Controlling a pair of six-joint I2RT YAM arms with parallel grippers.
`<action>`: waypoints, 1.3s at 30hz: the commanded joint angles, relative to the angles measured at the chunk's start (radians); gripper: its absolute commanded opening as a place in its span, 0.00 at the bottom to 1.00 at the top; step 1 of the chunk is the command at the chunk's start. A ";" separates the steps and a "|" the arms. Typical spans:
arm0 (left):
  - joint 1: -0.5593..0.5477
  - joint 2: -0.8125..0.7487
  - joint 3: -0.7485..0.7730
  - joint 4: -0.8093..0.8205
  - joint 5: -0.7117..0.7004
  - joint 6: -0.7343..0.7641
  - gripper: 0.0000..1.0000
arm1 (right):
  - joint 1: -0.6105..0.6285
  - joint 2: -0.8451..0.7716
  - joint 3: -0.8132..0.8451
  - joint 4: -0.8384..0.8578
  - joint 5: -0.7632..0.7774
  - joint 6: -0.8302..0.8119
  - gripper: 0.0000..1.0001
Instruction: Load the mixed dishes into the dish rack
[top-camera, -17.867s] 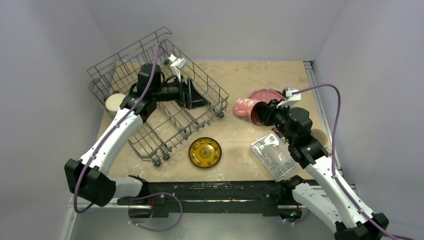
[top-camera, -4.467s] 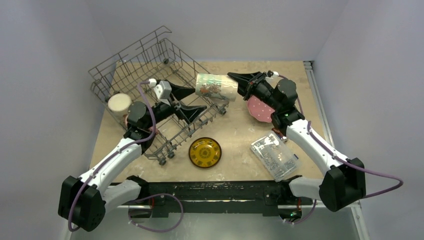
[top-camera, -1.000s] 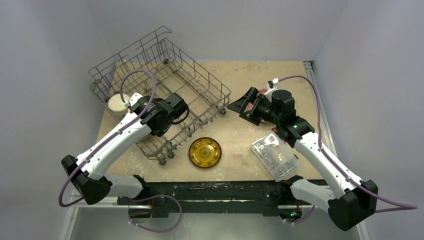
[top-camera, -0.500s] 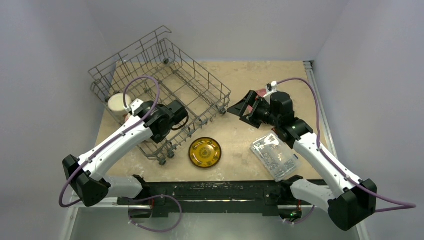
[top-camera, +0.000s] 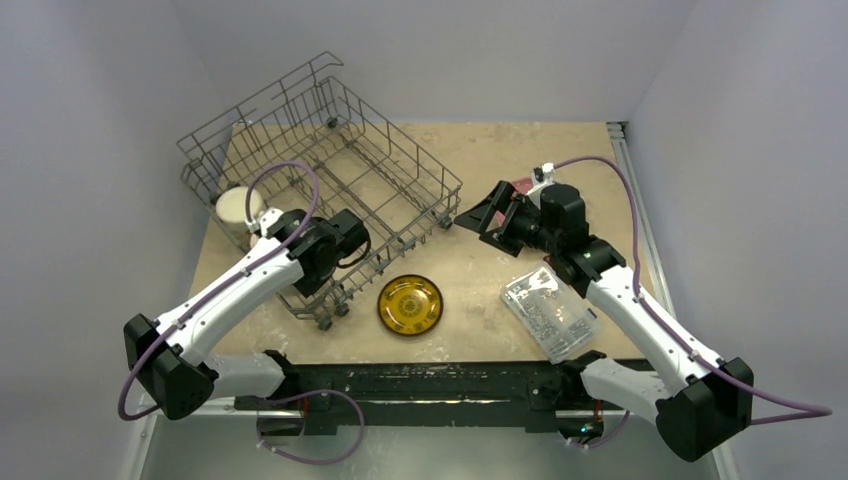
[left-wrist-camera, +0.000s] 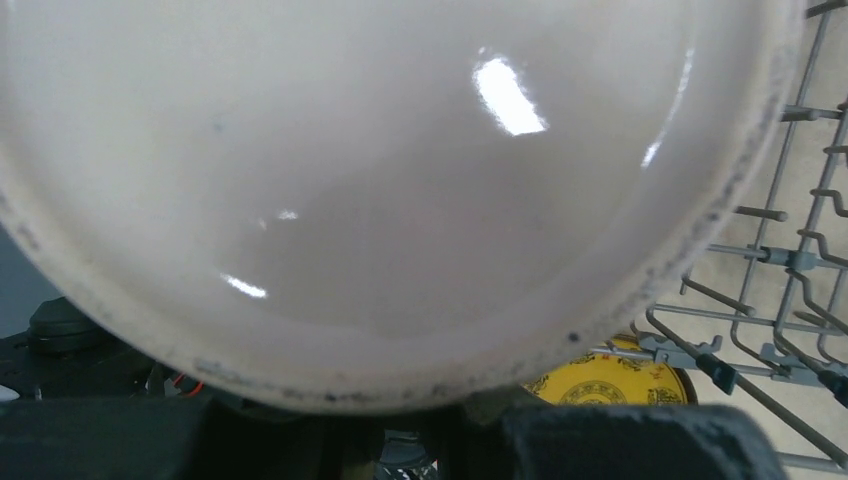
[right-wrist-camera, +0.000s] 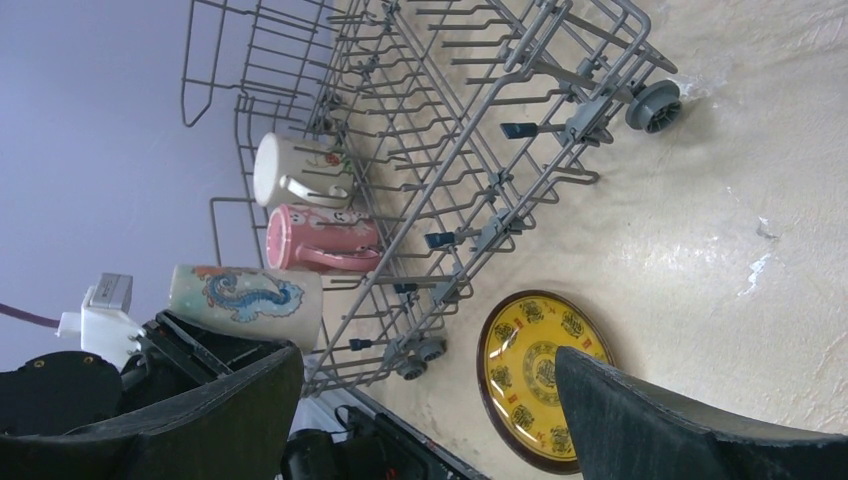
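Note:
My left gripper (left-wrist-camera: 400, 425) is shut on the handle of a pale green mug (right-wrist-camera: 245, 292) with a blue dragon; its pale underside (left-wrist-camera: 380, 180) fills the left wrist view. It is upside down at the near-left corner of the grey wire dish rack (top-camera: 400, 165), in line with a pink mug (right-wrist-camera: 320, 238) and a cream mug (top-camera: 234, 206). I cannot tell whether it rests on the rack floor. The small yellow plate (top-camera: 410, 304) lies flat on the table in front of the rack. My right gripper (top-camera: 478, 215) hangs open and empty right of the rack. A pink plate (top-camera: 520, 184) is mostly hidden behind that arm.
A clear plastic box (top-camera: 548, 312) of small metal parts lies at the near right, under the right forearm. The rack (right-wrist-camera: 480, 100) sits skewed, one wheel (right-wrist-camera: 652, 104) toward the right gripper. Grey walls close in the table on three sides.
My left arm has swung down toward the near-left corner of the rack with the green mug still held. The right arm has moved and opened its gripper.

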 joint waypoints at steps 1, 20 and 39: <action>0.014 0.010 -0.007 -0.230 -0.082 -0.021 0.00 | -0.001 0.003 -0.015 0.034 0.024 -0.003 0.99; 0.080 0.165 0.010 -0.230 -0.086 -0.233 0.00 | -0.001 0.039 -0.021 0.049 0.016 -0.005 0.99; 0.089 0.212 -0.050 -0.197 -0.060 -0.241 0.37 | -0.001 0.041 -0.035 0.060 0.015 -0.001 0.99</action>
